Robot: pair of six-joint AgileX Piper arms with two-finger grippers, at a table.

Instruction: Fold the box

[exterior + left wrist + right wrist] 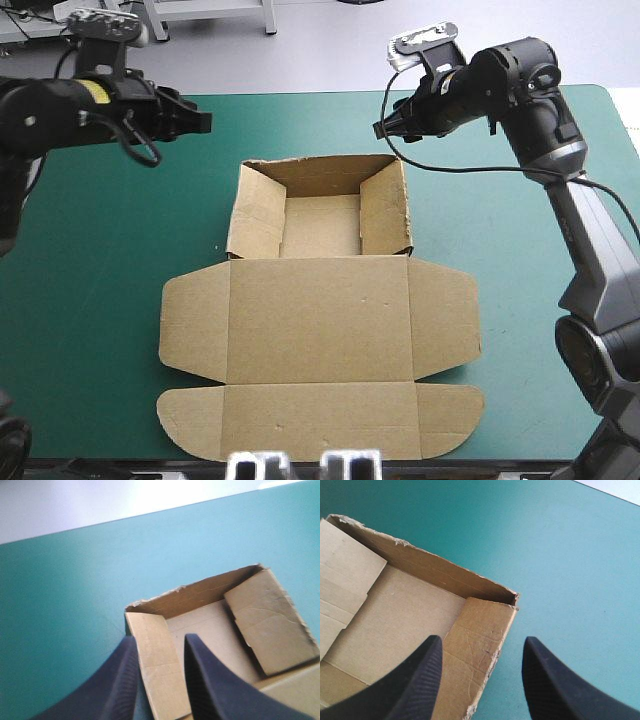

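Three walls of the box (320, 215) stand up on the counter (100, 250), lid (320, 320) flat (flaps untucked), and my left gripper (161, 639) and right gripper (483, 639) hover, fingers apart.

No legible text, label, brand or number; plain brown box (320, 330), plain teal-green cover (100, 270)

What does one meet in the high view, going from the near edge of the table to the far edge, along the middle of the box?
Box's near flap → flat lid panel → tray floor → tray's far wall → bare teal-green cover.
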